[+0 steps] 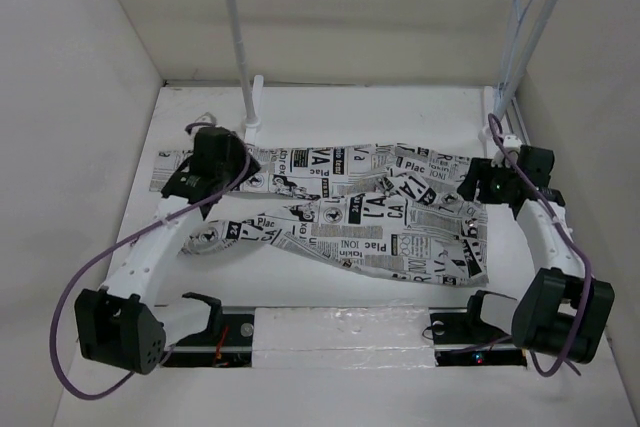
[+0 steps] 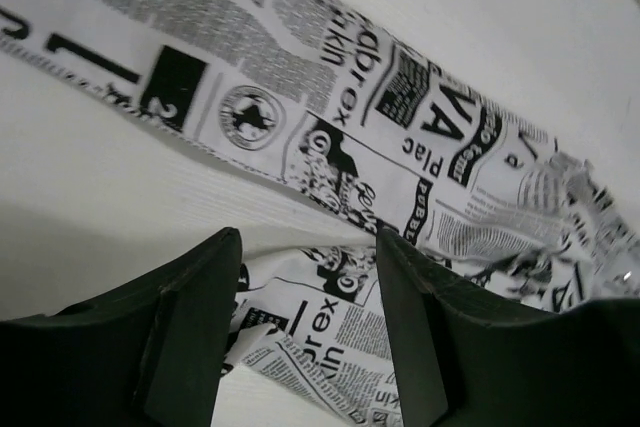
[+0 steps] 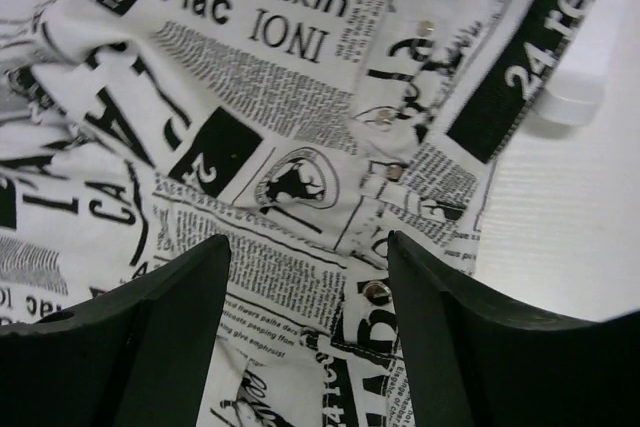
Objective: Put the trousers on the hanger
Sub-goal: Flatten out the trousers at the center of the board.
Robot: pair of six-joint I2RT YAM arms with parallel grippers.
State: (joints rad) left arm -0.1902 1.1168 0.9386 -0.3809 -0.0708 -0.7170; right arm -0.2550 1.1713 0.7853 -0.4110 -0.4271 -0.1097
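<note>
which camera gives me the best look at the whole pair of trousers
Top external view: the trousers lie spread across the table, nearly whole. The left wrist view shows only parts of the legs; the right wrist, just a close patch of print.

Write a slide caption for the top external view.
Newspaper-print trousers lie spread out; left gripper and right gripper open above them.
</note>
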